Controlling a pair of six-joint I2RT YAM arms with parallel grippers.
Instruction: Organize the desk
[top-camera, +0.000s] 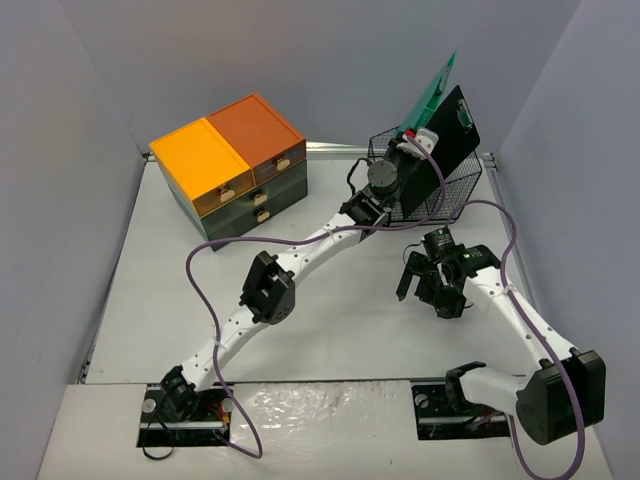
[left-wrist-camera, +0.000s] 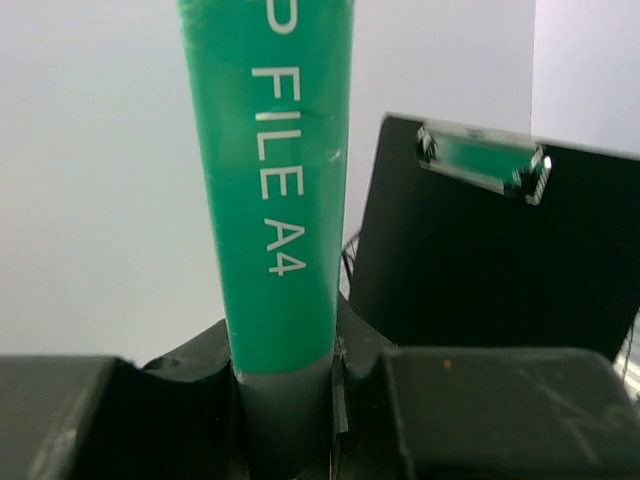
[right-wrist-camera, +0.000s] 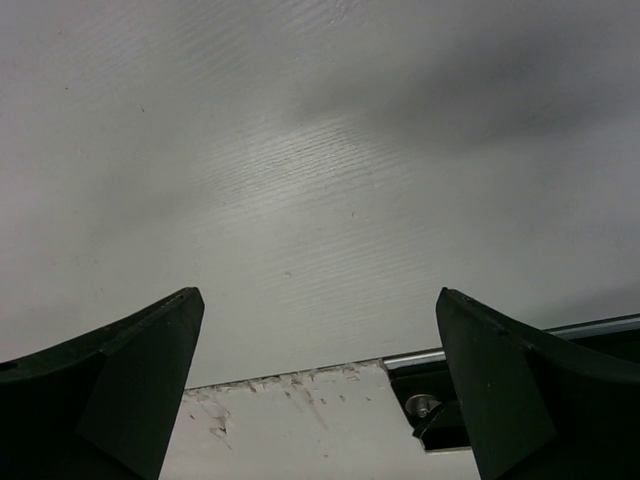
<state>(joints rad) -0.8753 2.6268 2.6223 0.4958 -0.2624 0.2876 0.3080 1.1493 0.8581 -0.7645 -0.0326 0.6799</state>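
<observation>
The white desk (top-camera: 330, 310) spreads under both arms. My left arm reaches to the back right, where my left gripper (top-camera: 415, 135) is shut on the spine of a green A4 file (top-camera: 437, 88), held upright over the black wire basket (top-camera: 440, 195). In the left wrist view the file (left-wrist-camera: 280, 180) rises from between the closed jaws of the left gripper (left-wrist-camera: 285, 390). A black clipboard (left-wrist-camera: 480, 270) stands just to the right of it in the basket. My right gripper (top-camera: 412, 290) hangs open over the desk (right-wrist-camera: 300, 200), and the right gripper (right-wrist-camera: 320, 350) holds nothing.
An orange-topped dark green drawer chest (top-camera: 235, 165) stands at the back left. The clipboard (top-camera: 455, 125) leans against the basket's far side. Grey walls close in the desk on three sides. A metal rail (right-wrist-camera: 420, 357) marks the desk's near edge.
</observation>
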